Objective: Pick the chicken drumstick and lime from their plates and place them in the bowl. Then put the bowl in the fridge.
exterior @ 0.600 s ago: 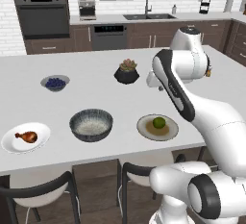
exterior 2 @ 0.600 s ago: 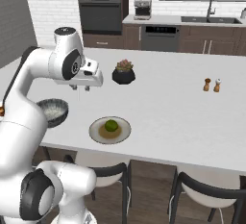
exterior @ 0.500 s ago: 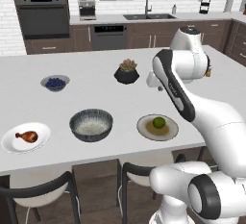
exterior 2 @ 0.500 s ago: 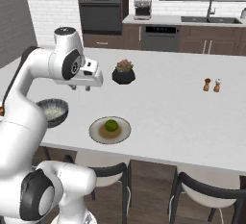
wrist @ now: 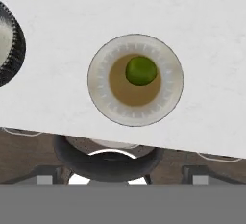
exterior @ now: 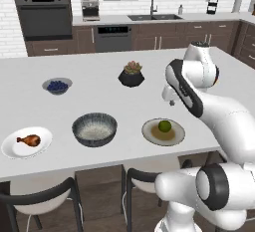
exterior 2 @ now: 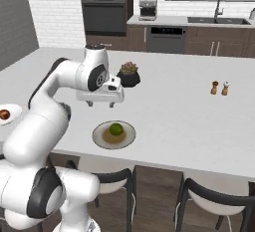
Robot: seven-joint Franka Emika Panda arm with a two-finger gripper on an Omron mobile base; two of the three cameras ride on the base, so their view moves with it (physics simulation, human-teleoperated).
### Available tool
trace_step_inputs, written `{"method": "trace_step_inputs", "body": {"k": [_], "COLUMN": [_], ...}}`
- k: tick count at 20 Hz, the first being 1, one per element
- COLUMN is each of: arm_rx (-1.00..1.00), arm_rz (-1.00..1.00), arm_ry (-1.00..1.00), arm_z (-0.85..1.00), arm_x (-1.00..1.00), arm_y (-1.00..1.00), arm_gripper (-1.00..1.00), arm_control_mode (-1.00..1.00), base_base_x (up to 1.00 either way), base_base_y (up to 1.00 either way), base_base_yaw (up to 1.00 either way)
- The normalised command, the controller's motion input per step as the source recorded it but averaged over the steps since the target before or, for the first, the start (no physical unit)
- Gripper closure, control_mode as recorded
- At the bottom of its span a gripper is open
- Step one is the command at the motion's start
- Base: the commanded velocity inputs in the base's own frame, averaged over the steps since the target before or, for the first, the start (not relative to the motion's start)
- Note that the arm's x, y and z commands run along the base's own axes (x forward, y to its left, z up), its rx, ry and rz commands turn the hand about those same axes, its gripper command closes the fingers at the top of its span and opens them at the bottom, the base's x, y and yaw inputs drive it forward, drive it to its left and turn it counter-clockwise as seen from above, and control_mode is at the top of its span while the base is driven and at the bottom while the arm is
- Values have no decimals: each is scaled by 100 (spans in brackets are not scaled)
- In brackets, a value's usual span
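Left to right along the white counter [exterior: 99, 106]: the drumstick [exterior: 29, 140] lies on the white plate [exterior: 10, 149] near the front edge. Beside it stands the empty dark bowl [exterior: 94, 129], with the small blueberry bowl [exterior: 57, 85] farther back. A potted plant [exterior: 131, 74] stands behind centre. The lime [exterior: 165, 125] rests on the tan plate [exterior: 149, 132], slightly off its middle, seen from straight above in my hand view [wrist: 141, 70]. My fingers [exterior 2: 101, 104] hang above the counter, just behind that plate, touching nothing; they are spread. Salt and pepper shakers [exterior 2: 219, 87] stand far right.
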Motion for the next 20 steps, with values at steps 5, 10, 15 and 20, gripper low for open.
{"method": "trace_step_inputs", "body": {"k": [5, 10, 15, 20], "arm_rx": [0, 2, 0, 0], "arm_rz": [0, -2, 0, 0], "arm_ry": [19, 8, 2, 0], "arm_z": [-73, -29, -50, -82], "arm_x": [84, 34, 45, 96], "arm_y": [-43, 0, 5, 4], "arm_gripper": [-100, -100, -100, -100], "arm_control_mode": [-100, -100, -100, -100], "base_base_x": [0, 0, 0, 0], "base_base_y": [0, 0, 0, 0], "base_base_yaw": [0, 0, 0, 0]}}
